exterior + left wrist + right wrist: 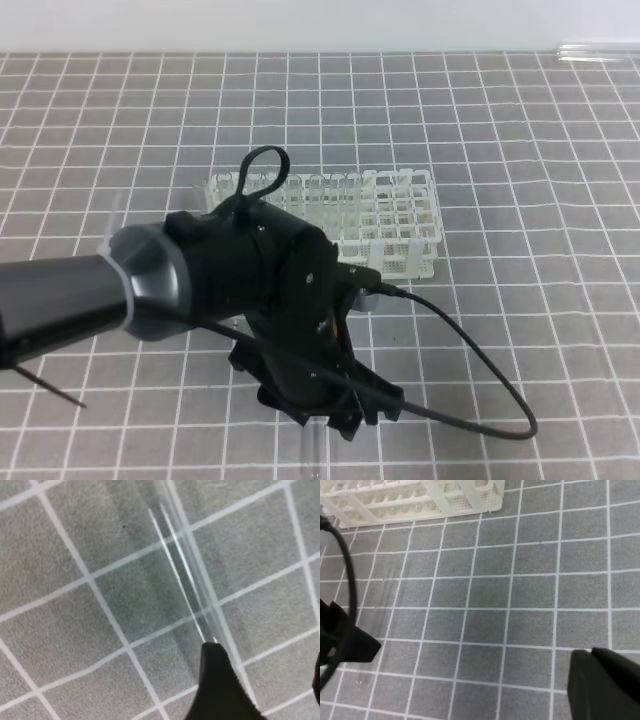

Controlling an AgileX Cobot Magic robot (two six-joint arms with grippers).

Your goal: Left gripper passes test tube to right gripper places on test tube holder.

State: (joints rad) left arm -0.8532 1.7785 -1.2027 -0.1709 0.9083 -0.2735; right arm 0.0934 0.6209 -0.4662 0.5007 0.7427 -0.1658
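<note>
Your surface [560, 200] was a grey cloth gridded in white. The test tube holder [400, 225] stood mid-surface. The test tube [192, 587] lay flat between the spread jaws of your left gripper [335, 410]. Your right gripper's [470, 665] jaws were shut or nearly so, holding nothing.

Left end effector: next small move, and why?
Probably close on the tube. In the left wrist view it lies flat on the mat, running beside one black fingertip, with the other finger just showing at the frame edge, so the left end effector looks open around it. The holder sits behind the arm.
</note>
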